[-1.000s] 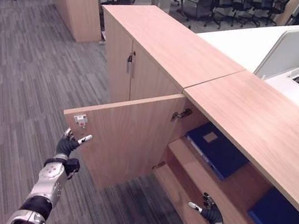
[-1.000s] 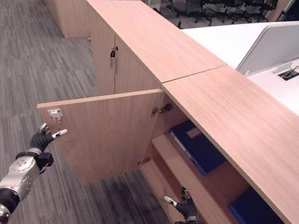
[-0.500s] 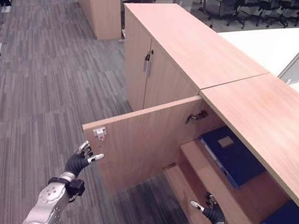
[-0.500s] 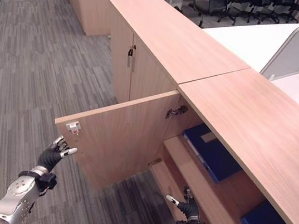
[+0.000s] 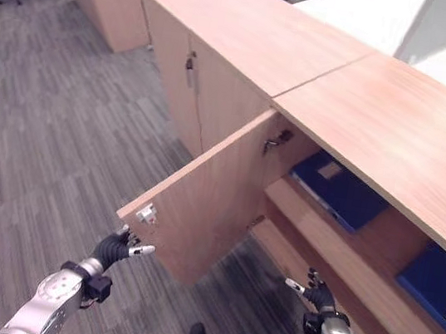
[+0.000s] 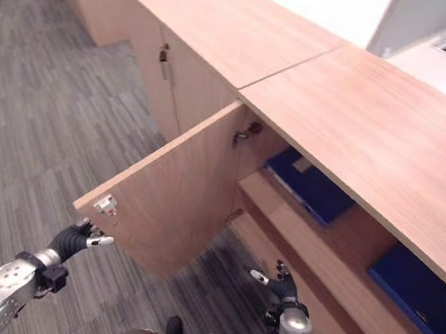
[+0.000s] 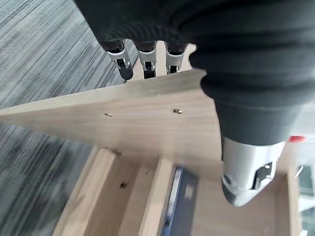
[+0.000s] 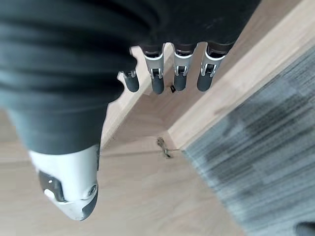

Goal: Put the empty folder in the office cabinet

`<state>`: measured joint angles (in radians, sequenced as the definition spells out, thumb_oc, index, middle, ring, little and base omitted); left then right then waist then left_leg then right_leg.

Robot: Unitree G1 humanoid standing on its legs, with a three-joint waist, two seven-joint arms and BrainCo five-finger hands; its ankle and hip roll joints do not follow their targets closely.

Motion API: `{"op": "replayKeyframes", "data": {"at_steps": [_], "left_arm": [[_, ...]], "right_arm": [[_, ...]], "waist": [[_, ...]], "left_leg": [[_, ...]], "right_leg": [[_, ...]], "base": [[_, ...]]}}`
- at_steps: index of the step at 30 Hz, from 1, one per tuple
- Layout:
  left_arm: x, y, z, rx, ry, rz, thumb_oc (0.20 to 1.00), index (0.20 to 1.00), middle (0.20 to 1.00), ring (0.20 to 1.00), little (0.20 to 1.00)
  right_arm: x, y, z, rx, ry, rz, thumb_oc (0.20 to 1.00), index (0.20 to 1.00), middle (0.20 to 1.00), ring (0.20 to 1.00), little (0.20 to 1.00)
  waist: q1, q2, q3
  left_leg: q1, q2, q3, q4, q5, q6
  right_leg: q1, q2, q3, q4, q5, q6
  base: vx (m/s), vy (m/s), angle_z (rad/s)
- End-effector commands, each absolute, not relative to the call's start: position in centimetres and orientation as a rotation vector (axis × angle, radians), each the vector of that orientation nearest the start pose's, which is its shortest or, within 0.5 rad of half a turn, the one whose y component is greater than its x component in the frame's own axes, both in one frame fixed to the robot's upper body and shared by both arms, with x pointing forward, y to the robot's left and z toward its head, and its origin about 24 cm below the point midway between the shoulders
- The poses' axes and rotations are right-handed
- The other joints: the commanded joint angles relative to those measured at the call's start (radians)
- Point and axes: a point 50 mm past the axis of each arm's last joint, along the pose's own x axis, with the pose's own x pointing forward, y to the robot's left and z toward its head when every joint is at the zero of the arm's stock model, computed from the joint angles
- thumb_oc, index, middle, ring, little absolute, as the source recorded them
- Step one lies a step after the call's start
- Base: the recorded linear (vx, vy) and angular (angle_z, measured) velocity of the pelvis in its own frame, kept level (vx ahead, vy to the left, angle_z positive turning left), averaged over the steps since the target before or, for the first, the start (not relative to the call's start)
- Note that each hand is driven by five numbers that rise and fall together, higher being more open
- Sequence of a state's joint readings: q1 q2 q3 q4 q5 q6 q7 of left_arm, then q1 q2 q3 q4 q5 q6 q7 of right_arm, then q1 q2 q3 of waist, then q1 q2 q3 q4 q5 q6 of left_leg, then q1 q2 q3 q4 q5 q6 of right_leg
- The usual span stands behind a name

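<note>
Grey striped carpet (image 5: 63, 110) runs along a row of low wooden cabinets, and the cabinet door (image 5: 210, 199) nearest the robot stands partly open. Behind the door, a blue folder (image 5: 339, 191) lies flat on the upper shelf (image 5: 337, 247), and a second blue folder (image 5: 440, 288) lies further along the same shelf, well away from the door. The left hand (image 5: 115, 246) sits at the door's free corner, fingers loosely extended and holding nothing; in its wrist view the fingertips reach just over the door edge. The right hand (image 5: 317, 296) hovers below the shelf, fingers relaxed, also empty.

With a folder shelved, the likely remaining step is closing the door. The risk: the left fingers could slip off the thin edge, or the door could swing into the right hand near the opening.
</note>
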<state>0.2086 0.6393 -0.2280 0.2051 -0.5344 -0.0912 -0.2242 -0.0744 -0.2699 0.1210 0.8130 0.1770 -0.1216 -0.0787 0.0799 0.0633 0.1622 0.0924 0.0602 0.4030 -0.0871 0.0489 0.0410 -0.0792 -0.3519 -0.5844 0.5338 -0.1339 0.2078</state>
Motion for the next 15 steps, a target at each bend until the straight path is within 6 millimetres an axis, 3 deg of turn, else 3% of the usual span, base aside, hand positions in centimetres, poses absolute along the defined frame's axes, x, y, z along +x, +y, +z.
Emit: {"op": "replayKeyframes", "data": {"at_steps": [1,2,6,8,12,13,15], "left_arm": [[21.5,17.6,1.6,-0.092,0.132,-0.520,1.000,1.000,1.000,1.000,1.000],[21.3,17.5,1.1,-0.125,0.149,-0.498,1.000,1.000,1.000,1.000,1.000],[21.1,17.1,1.0,-0.173,0.148,-0.495,1.000,1.000,1.000,1.000,1.000],[21.3,17.0,0.9,-0.199,0.150,-0.474,1.000,1.000,1.000,1.000,1.000],[21.3,16.7,0.8,-0.218,0.150,-0.462,1.000,1.000,1.000,1.000,1.000],[21.3,16.3,0.6,-0.239,0.147,-0.443,1.000,1.000,1.000,1.000,1.000],[21.3,15.9,0.3,-0.260,0.151,-0.426,1.000,1.000,1.000,1.000,1.000]], "right_arm": [[20.9,-23.1,-8.6,-0.185,0.577,-0.132,1.000,1.000,1.000,1.000,1.000],[21.2,-23.8,-8.3,-0.212,0.571,-0.139,1.000,1.000,1.000,1.000,1.000],[21.7,-24.4,-7.7,-0.236,0.554,-0.139,1.000,1.000,1.000,1.000,1.000],[21.7,-24.9,-7.5,-0.235,0.546,-0.162,1.000,1.000,1.000,1.000,1.000],[21.9,-25.2,-7.1,-0.248,0.534,-0.167,1.000,1.000,1.000,1.000,1.000],[22.3,-25.5,-7.0,-0.279,0.542,-0.165,1.000,1.000,1.000,1.000,1.000],[22.3,-25.6,-7.0,-0.291,0.549,-0.160,1.000,1.000,1.000,1.000,1.000]], "waist": [[-0.061,-0.023,-0.045],[-0.078,-0.004,-0.048],[-0.107,0.012,-0.049],[-0.125,0.014,-0.042],[-0.132,0.021,-0.028],[-0.107,0.039,-0.015],[-0.086,0.041,-0.012]], "left_leg": [[0.006,-0.019,-0.016,0.045,-0.075,-0.031],[0.007,-0.004,0.009,0.053,-0.062,-0.047],[0.011,0.026,0.052,0.080,-0.057,-0.069],[-0.014,0.078,0.078,0.164,-0.051,-0.100],[-0.041,0.143,0.053,0.268,-0.020,-0.134],[-0.071,0.125,-0.118,0.289,0.045,-0.160],[-0.087,0.066,-0.313,0.235,0.018,-0.153]], "right_leg": [[0.097,0.077,0.073,-0.321,0.129,-0.010],[0.109,0.101,0.097,-0.379,0.126,-0.020],[0.133,0.134,0.148,-0.457,0.127,-0.030],[0.155,0.158,0.192,-0.494,0.113,-0.050],[0.188,0.196,0.248,-0.538,0.091,-0.083],[0.192,0.207,0.306,-0.565,0.090,-0.086],[0.180,0.197,0.366,-0.592,0.102,-0.071]], "base": [[-0.01,-0.286,-1.17],[0.00,-0.213,-0.98],[-0.03,-0.163,-0.64],[-0.02,-0.201,-0.77],[-0.01,-0.097,-0.56],[0.03,0.070,-0.80],[0.05,0.070,-1.31]]}}
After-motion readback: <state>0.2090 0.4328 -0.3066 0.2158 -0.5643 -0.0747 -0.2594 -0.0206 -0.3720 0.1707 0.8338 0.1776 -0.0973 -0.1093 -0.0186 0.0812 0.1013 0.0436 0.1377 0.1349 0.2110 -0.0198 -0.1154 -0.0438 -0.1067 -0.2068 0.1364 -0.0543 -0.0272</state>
